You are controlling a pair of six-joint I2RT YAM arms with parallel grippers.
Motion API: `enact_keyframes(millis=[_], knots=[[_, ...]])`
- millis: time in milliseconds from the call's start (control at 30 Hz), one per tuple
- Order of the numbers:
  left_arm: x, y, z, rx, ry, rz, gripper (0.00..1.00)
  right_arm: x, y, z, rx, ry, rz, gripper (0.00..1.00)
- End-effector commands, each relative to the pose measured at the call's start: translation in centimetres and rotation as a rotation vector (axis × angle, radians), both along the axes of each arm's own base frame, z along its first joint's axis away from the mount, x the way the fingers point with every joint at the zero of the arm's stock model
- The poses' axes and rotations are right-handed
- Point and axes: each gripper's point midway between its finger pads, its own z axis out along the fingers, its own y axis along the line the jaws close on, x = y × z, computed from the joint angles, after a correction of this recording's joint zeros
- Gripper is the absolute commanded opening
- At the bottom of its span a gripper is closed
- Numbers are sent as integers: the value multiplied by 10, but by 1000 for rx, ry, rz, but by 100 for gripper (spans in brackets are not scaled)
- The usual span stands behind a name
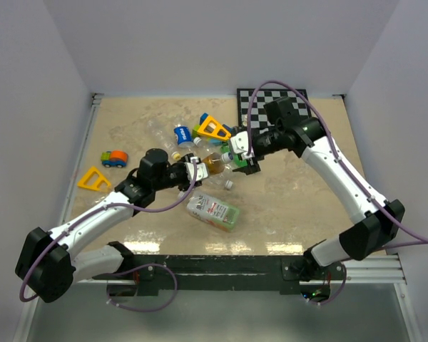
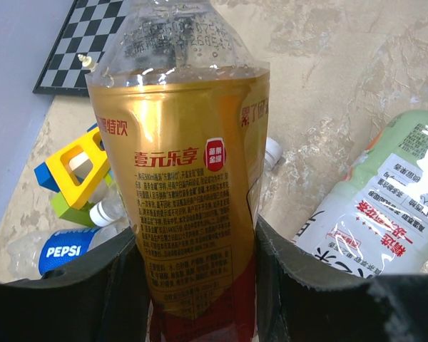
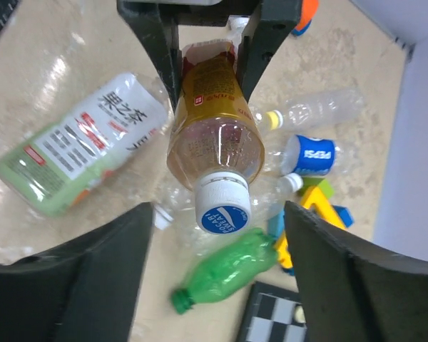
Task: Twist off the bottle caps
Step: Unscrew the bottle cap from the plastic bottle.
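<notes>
My left gripper (image 2: 200,285) is shut on the lower body of an amber bottle (image 2: 185,178) with a gold label and holds it off the table, neck pointing right. It also shows in the top view (image 1: 214,165). Its white cap (image 3: 222,201) with a blue top faces my right wrist camera. My right gripper (image 3: 217,214) is open, with one finger on each side of the cap and not touching it. In the top view the right gripper (image 1: 239,158) sits just beyond the bottle's neck, with the left gripper (image 1: 192,171) at its other end.
A pale green tea bottle (image 1: 214,212) lies near the front. A green capped bottle (image 3: 232,274), a Pepsi bottle (image 3: 310,154), clear capped bottles (image 3: 291,183) and yellow toy blocks (image 1: 214,129) lie behind. A small white cap (image 1: 229,184) lies loose. A chessboard (image 1: 271,96) is at the back.
</notes>
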Motion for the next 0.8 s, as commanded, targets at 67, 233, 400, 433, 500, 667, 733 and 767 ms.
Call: enact_keyframes(millis=[67, 233, 400, 433, 500, 667, 733, 767], knots=[[4, -1, 26, -45, -57, -1, 0, -9, 4, 32, 90, 290, -150, 87], [4, -1, 26, -46, -57, 4, 0, 9, 1, 72, 245, 484, -459, 88], [5, -1, 27, -49, -54, 7, 0, 16, -6, 81, 382, 661, -706, 88], [5, -1, 26, -47, -52, 7, 0, 14, -5, 78, 379, 677, -702, 88], [6, -1, 25, -46, -51, 9, 0, 15, -5, 66, 363, 705, -721, 88], [6, 0, 24, -44, -50, 13, 0, 20, -2, 38, 306, 759, -743, 82], [6, 0, 24, -43, -51, 12, 0, 22, 0, 29, 288, 774, -753, 81], [6, -1, 24, -43, -51, 11, 0, 24, 0, 27, 284, 778, -759, 81]])
